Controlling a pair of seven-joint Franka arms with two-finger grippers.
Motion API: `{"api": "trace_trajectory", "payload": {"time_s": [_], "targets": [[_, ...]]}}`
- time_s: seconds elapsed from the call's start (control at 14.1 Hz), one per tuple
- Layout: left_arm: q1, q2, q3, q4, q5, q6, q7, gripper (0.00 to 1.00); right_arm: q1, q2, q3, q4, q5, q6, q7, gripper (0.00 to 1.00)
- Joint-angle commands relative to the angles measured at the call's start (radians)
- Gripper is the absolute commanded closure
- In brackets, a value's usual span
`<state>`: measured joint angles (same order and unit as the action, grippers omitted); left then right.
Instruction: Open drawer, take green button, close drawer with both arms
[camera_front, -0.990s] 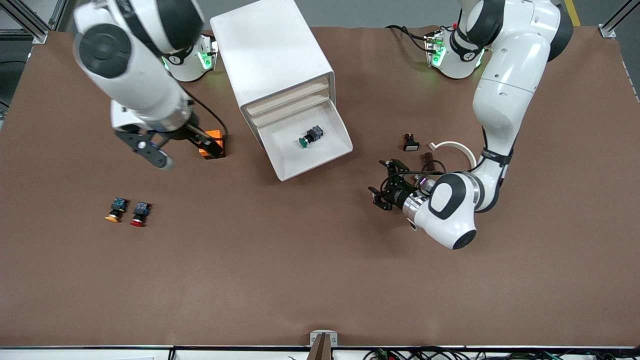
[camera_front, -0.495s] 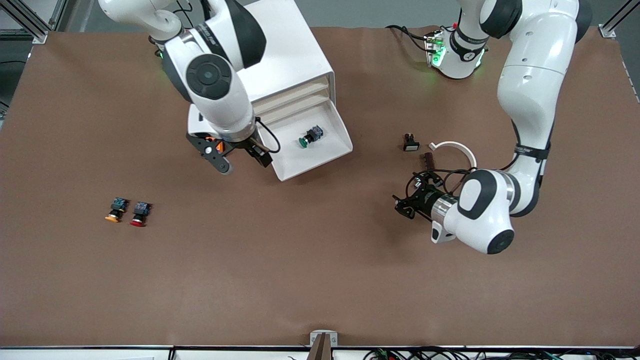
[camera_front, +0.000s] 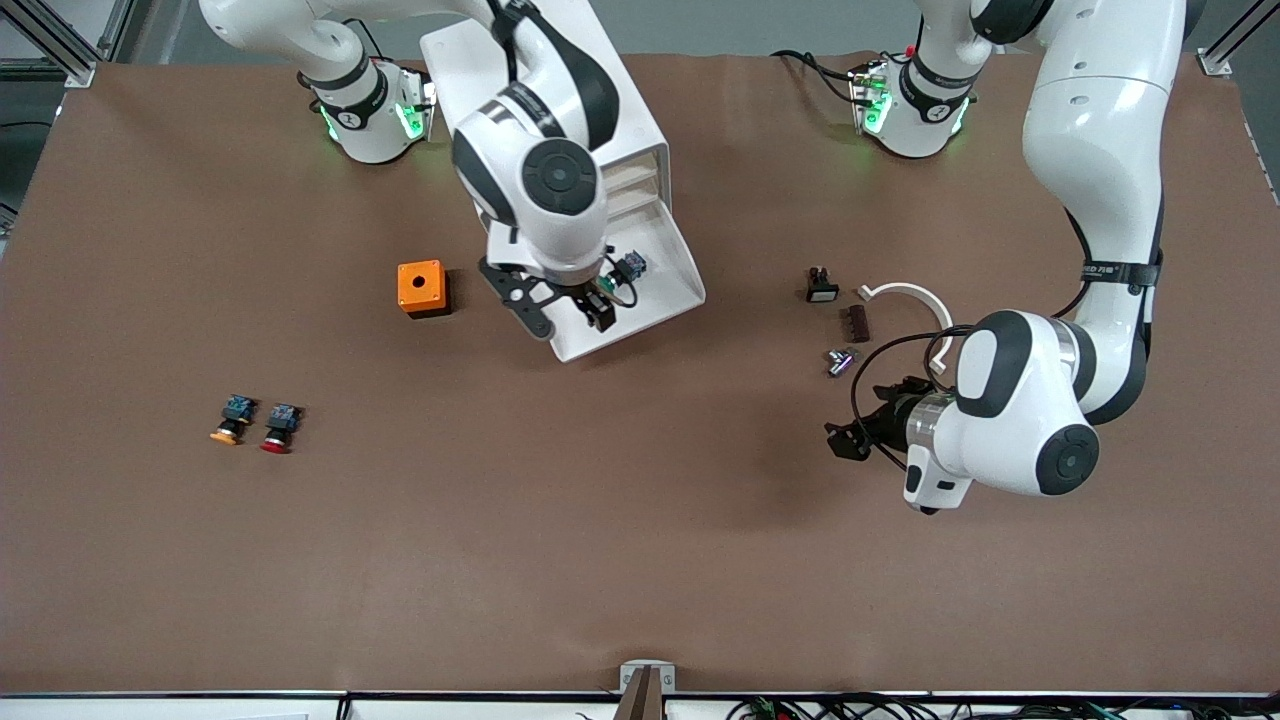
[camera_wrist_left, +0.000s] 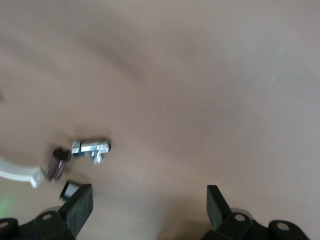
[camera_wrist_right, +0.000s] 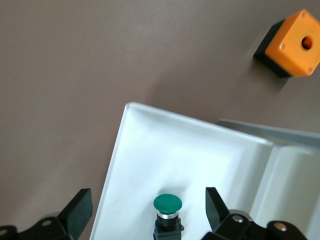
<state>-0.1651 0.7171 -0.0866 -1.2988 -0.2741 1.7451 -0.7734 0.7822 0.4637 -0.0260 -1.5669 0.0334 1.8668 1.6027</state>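
The white cabinet (camera_front: 635, 130) has its lowest drawer (camera_front: 660, 292) pulled out, a shallow white tray (camera_wrist_right: 160, 150). The green-capped button (camera_front: 629, 266) lies on its side in that tray, and its round green cap (camera_wrist_right: 167, 202) shows in the right wrist view. My right gripper (camera_front: 565, 310) hangs open over the drawer. The button sits between its spread fingers (camera_wrist_right: 80, 202), not touching either, in that same view. My left gripper (camera_front: 843, 441) is open over bare table toward the left arm's end, with nothing between its fingertips (camera_wrist_left: 215, 197).
An orange box (camera_front: 420, 288) with a hole stands beside the drawer. Orange-capped (camera_front: 228, 420) and red-capped (camera_front: 278, 427) buttons lie toward the right arm's end. Near the left gripper lie a small black switch (camera_front: 821, 287), a white curved handle, a brown piece (camera_front: 857, 322) and a metal part (camera_front: 840, 360).
My right arm swung from over the orange box to over the open drawer and the button. My left arm drew back from the small parts. Both grippers stayed open.
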Motion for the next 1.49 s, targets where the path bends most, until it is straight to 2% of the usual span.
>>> {"api": "trace_trajectory", "payload": {"time_s": [0.0, 0.28, 0.5, 1.41], "targets": [[-0.010, -0.045, 0.002, -0.022, 0.055, 0.083, 0.016, 0.00, 0.046, 0.041, -0.012, 0.013, 0.003, 0.008, 0.025, 0.00], [-0.013, -0.059, 0.002, -0.027, 0.059, 0.192, 0.017, 0.00, 0.075, 0.044, -0.012, 0.001, 0.003, 0.006, 0.026, 0.00], [-0.062, -0.036, 0.004, -0.033, 0.088, 0.244, 0.014, 0.00, 0.094, 0.044, -0.012, -0.008, 0.005, 0.008, 0.029, 0.00], [-0.057, -0.030, 0.005, -0.053, 0.104, 0.286, 0.017, 0.00, 0.150, 0.084, -0.012, -0.035, 0.005, 0.058, 0.082, 0.00]]}}
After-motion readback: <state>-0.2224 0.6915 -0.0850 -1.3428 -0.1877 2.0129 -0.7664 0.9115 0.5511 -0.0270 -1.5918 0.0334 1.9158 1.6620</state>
